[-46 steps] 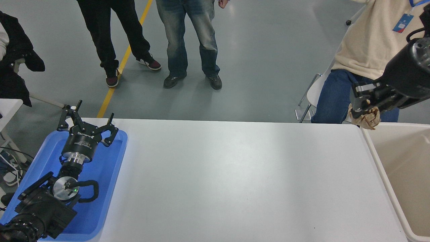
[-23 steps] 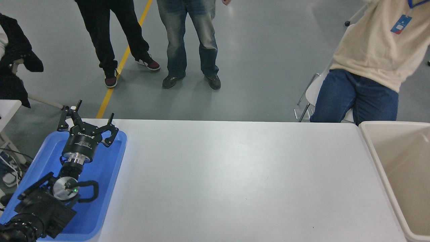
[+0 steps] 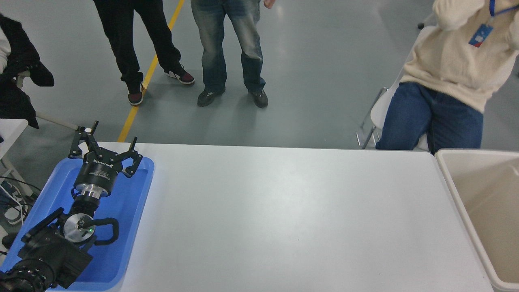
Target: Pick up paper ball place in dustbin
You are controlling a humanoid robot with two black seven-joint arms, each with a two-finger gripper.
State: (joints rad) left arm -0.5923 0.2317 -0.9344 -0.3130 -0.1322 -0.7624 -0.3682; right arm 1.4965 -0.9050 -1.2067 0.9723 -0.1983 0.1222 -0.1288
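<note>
Left claw [image 3: 106, 153]: parked at 8 o'clock over the blue tray [image 3: 134, 211], fingers spread wide, idle.
Right claw: out of view.
Paper ball: not visible anywhere.
Dustbin [image 3: 454, 190]: 3 o'clock, off the table [image 3: 284, 219] edge.

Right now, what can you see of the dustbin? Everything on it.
The dustbin is a large cream bin, plastic by its look, with a thick rounded rim and smooth deep inner walls. It stands upright against the white table's right edge, cut off by the frame. The visible interior shows nothing inside; no gripper touches it.
</note>
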